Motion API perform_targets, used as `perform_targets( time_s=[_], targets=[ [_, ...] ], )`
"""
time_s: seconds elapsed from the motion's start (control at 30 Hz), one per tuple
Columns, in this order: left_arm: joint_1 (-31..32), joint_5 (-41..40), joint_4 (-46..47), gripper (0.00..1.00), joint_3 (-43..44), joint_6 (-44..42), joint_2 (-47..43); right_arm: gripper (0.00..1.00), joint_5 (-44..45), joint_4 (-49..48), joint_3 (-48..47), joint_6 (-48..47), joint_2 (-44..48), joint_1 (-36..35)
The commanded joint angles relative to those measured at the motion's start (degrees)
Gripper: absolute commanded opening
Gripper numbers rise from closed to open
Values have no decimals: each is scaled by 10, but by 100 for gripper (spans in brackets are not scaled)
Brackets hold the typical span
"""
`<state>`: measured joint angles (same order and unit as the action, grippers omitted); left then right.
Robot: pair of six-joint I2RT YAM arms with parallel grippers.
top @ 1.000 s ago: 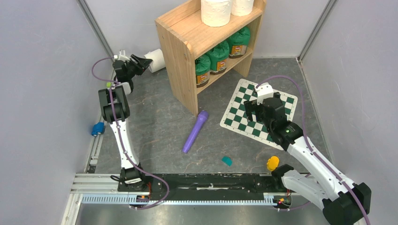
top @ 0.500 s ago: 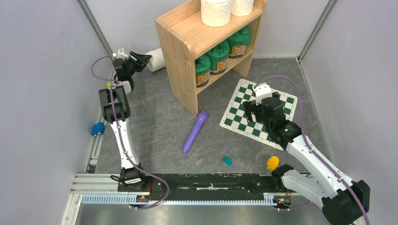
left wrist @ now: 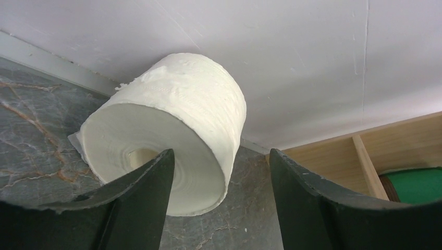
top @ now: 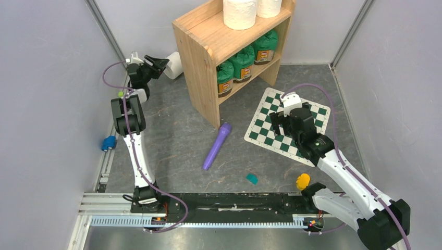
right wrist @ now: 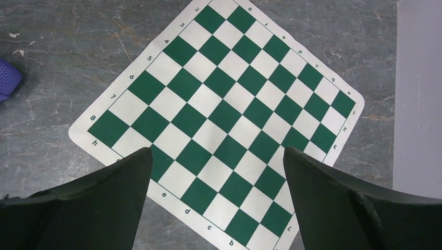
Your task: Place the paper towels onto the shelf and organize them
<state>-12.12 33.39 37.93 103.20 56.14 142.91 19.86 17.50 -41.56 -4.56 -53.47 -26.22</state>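
Observation:
Two white paper towel rolls (top: 240, 13) (top: 269, 6) stand on the top tier of the wooden shelf (top: 200, 67). A third roll (top: 173, 65) lies on its side on the floor by the back wall, left of the shelf; it also shows in the left wrist view (left wrist: 172, 130), its hollow core facing me. My left gripper (top: 160, 64) (left wrist: 221, 172) is open, its left finger in front of the roll's end face, not closed on it. My right gripper (top: 283, 122) (right wrist: 216, 166) is open and empty above the checkered board (right wrist: 224, 114).
Green canisters (top: 243, 62) fill the shelf's lower tier. A purple cylinder (top: 216, 146), a small teal piece (top: 252, 178), a yellow piece (top: 302, 181) and a blue piece (top: 108, 142) lie on the floor. Grey walls close in left, back and right.
My left gripper has moved a little up and right, closer to the lying roll. The right arm has shifted very slightly.

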Motion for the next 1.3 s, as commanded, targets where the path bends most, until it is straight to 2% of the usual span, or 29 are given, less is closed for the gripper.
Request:
perform_targets(
  time_s=[0.0, 0.2, 0.37, 0.7, 0.87, 1.1, 1.27],
  targets=[
    [6, -17, -13, 74, 11, 29, 18, 98, 7, -15, -23, -1, 4, 0],
    [12, -29, -17, 77, 7, 44, 26, 98, 7, -15, -23, 3, 7, 0],
    [15, -26, 8, 75, 26, 79, 44, 98, 8, -15, -23, 8, 6, 0],
    [20, -38, 59, 55, 23, 106, 42, 98, 9, -20, -23, 13, 2, 0],
    [18, -46, 108, 36, 5, 126, 39, 98, 6, -22, -24, 12, 3, 0],
    [18, -41, 166, 30, -81, 124, -22, 98, -15, -25, -22, 2, 9, 0],
    [12, -40, 221, 26, -211, 121, -98, 98, -41, -40, -11, -15, 21, 0]
  ],
)
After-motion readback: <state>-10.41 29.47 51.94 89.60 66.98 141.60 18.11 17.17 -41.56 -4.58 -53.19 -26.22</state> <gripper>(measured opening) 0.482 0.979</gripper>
